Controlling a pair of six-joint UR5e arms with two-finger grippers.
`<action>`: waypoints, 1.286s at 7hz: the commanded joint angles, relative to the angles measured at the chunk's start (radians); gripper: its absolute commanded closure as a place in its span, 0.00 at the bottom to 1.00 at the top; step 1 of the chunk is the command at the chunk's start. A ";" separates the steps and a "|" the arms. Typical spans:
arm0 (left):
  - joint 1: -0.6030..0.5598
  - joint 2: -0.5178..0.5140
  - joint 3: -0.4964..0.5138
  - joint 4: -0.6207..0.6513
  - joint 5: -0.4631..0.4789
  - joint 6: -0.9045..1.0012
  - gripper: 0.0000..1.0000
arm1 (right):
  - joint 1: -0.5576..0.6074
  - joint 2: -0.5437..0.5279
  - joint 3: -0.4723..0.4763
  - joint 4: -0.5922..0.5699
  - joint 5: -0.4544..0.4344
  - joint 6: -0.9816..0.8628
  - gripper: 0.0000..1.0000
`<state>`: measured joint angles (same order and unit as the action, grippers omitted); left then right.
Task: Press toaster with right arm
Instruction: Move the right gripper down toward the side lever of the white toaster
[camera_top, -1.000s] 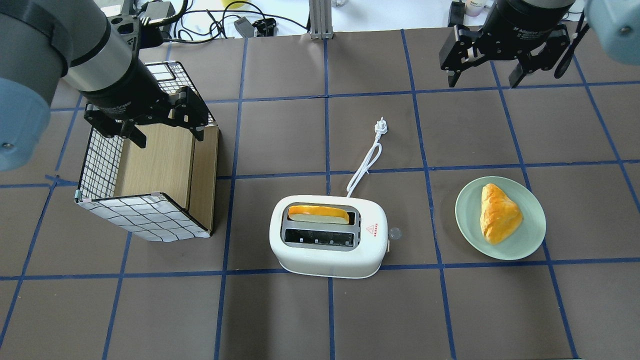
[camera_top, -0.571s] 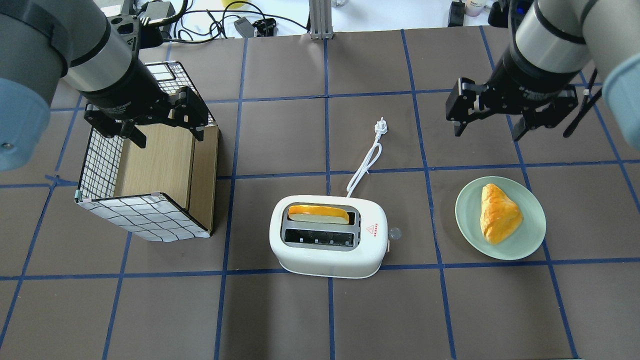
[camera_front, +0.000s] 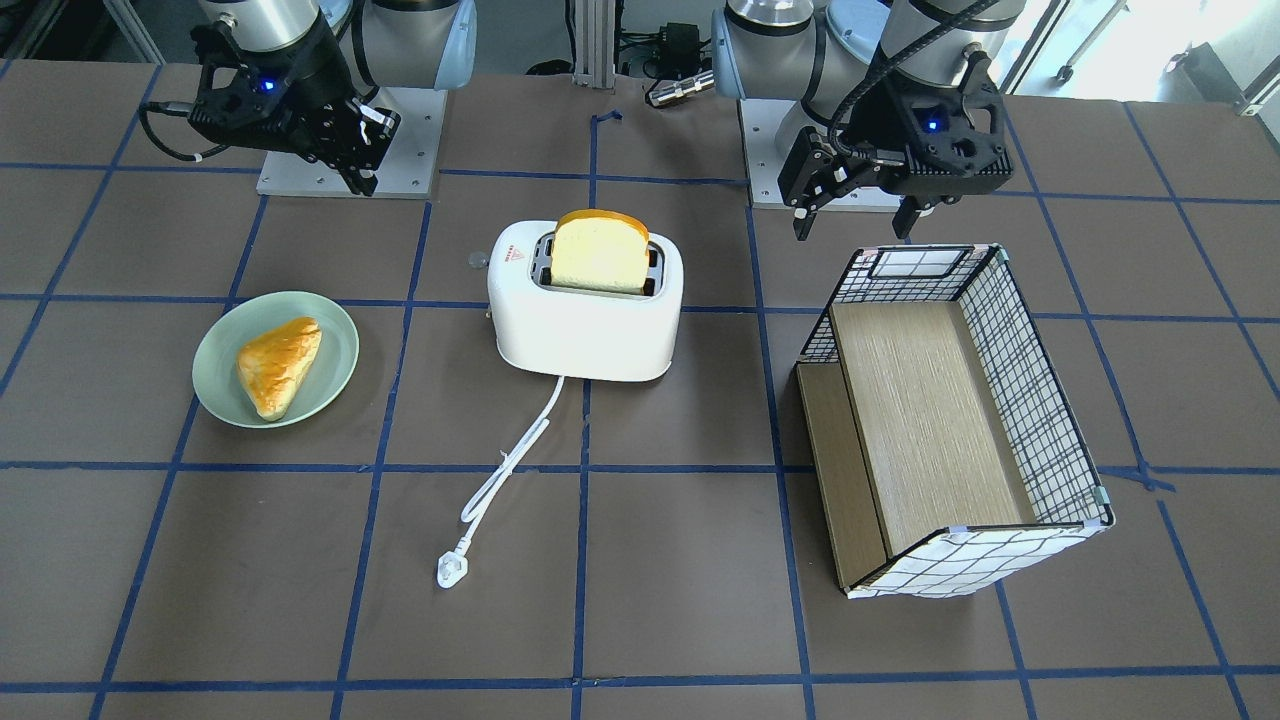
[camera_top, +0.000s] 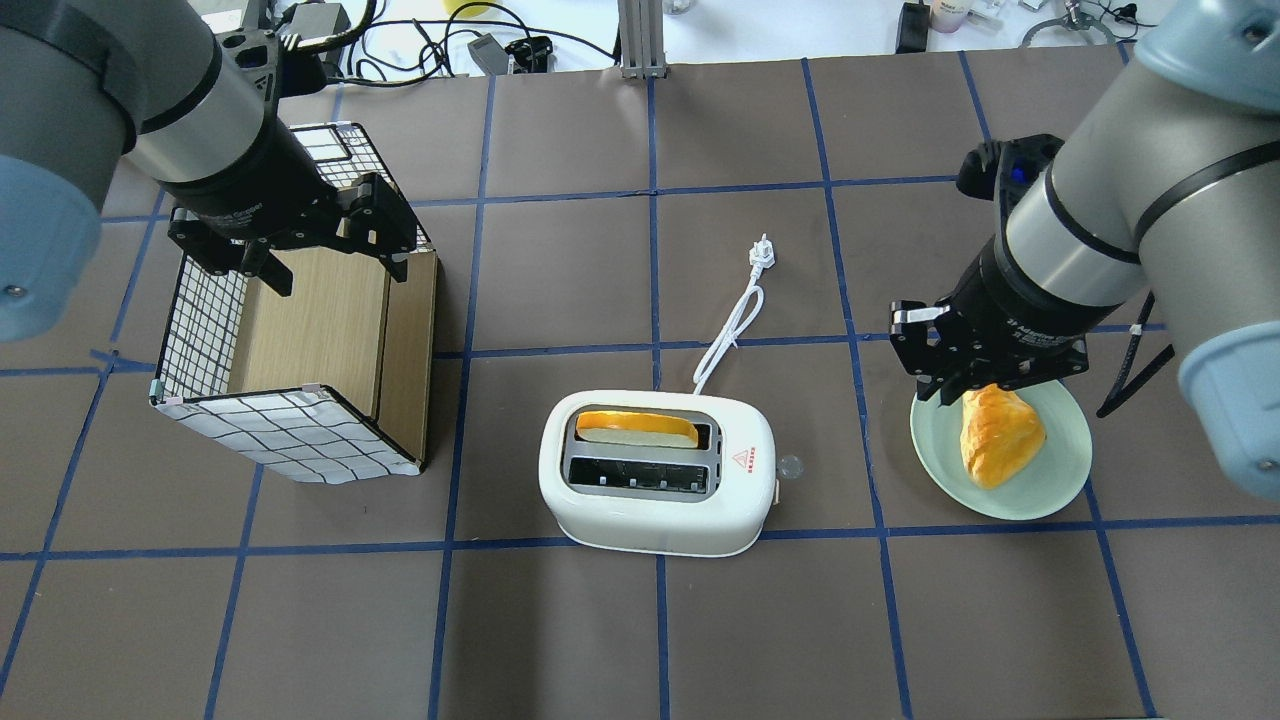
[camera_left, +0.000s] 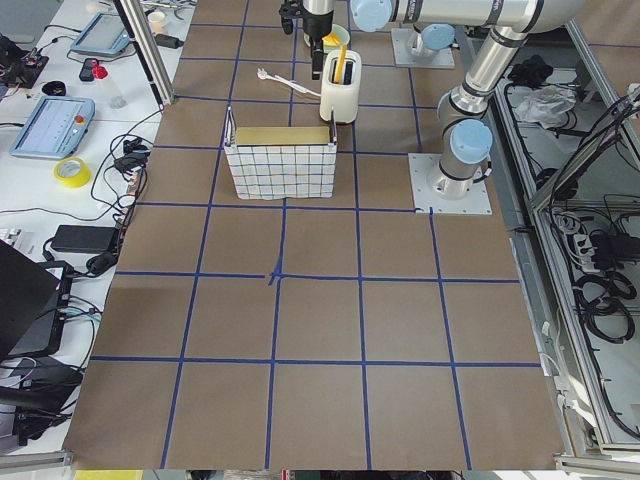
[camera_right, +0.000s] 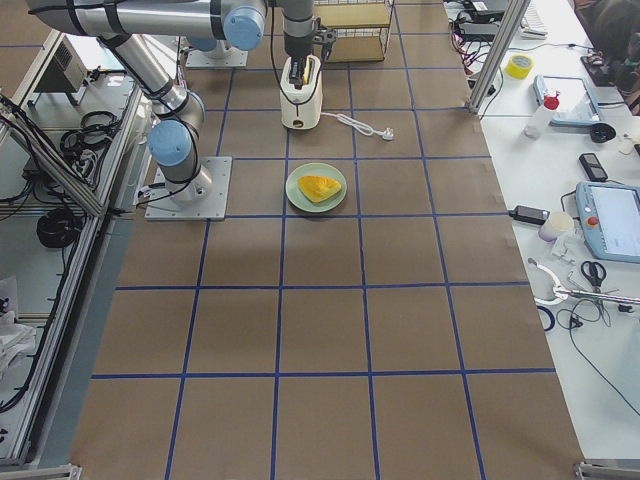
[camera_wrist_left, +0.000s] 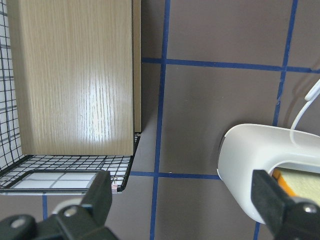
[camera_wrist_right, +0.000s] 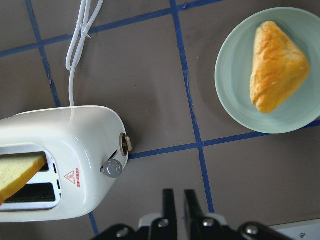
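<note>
The white toaster (camera_top: 655, 500) stands at the table's middle with a bread slice (camera_top: 635, 428) in its far slot. It also shows in the front view (camera_front: 585, 320) and the right wrist view (camera_wrist_right: 60, 145). A small clear lever knob (camera_wrist_right: 112, 168) sticks out of its right end. My right gripper (camera_top: 960, 390) is nearly shut, still closing, and empty. It hangs to the right of the toaster, over the far-left rim of the plate. In the right wrist view its tips (camera_wrist_right: 179, 194) sit apart from the knob. My left gripper (camera_top: 335, 268) is open and empty over the basket.
A green plate (camera_top: 1060, 480) with a pastry (camera_top: 1000, 430) lies right of the toaster. A wire basket (camera_top: 290, 440) with wooden boards stands at the left. The toaster's white cord and plug (camera_top: 762, 252) trail away behind it.
My right arm has come from the far right corner towards the near side, to the plate's far-left rim, and its fingers are closing. The left arm has not moved.
</note>
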<state>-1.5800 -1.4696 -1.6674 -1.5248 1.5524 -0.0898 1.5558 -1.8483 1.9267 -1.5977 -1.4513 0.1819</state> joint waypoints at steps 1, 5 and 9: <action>0.000 0.000 0.000 0.000 0.000 -0.001 0.00 | -0.003 0.003 0.104 -0.065 0.095 -0.019 1.00; 0.000 0.000 0.000 0.000 0.000 -0.001 0.00 | -0.003 0.061 0.250 -0.358 0.193 -0.022 1.00; 0.000 0.000 0.000 0.000 0.000 -0.001 0.00 | 0.003 0.063 0.255 -0.361 0.289 -0.022 1.00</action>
<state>-1.5800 -1.4696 -1.6674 -1.5248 1.5524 -0.0905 1.5559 -1.7869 2.1796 -1.9590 -1.1744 0.1607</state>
